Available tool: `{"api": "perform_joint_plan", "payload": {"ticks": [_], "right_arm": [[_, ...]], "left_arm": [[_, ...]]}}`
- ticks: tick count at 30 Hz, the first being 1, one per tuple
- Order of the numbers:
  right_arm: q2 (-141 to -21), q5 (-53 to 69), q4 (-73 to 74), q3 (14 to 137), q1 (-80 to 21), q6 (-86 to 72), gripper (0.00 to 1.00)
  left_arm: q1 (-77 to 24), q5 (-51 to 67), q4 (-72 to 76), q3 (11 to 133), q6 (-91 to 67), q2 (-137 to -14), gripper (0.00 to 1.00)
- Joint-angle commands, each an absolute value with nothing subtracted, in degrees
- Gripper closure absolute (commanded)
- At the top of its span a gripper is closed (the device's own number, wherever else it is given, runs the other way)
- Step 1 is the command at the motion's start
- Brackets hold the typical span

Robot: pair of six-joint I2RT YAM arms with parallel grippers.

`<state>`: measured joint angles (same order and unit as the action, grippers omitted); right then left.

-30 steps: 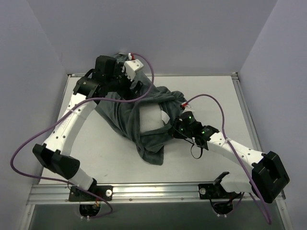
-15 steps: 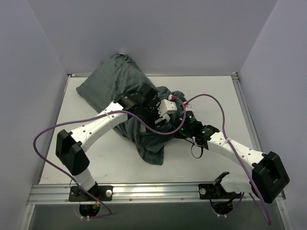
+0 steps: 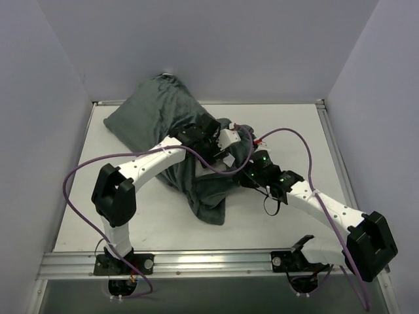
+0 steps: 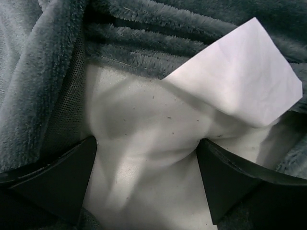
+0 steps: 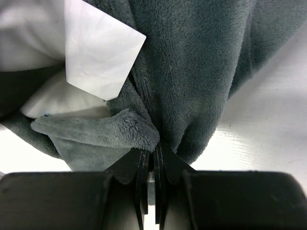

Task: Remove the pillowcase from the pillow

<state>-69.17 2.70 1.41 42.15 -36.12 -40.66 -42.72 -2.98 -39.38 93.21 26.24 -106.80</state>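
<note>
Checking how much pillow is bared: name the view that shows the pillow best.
Left wrist: the pillow fills the frame's middle between the open left fingers. Right wrist catches only a patch at top left. From the top, the left arm covers it.

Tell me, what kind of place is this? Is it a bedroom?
Probably a robot test booth, not a bedroom. Plain grey walls box in a white table, and the left arm and right arm are bolted at its metal front rail.
</note>
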Motion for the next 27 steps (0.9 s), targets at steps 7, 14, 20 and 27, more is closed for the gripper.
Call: {"api": "perform_joint_plan", "payload": {"ticks": [7,14,20,27], "right_arm": [[-67.94,-2.71,8.08,45.70,-27.09,-39.21,1.00],[-69.69,-0.62,5.45,45.09,-8.18,-35.69,1.00],[-74.18,-0.62,3.35,41.58,-7.73,-34.19,1.00],[-74.18,3.68,1.59,37.53,-8.35,-33.57,1.00]], "left_arm": [[-39.11,-5.19,-39.03,93.44,26.98,-107.50,0.98],[-24.64,18.59,-45.78,97.18,18.48,-90.81,0.98],[-16.36,29.07,-46.93,105.98,11.88,-86.40,0.98],[-4.57,41.84,-47.20,114.26,4.57,-86.58,0.98]]}}
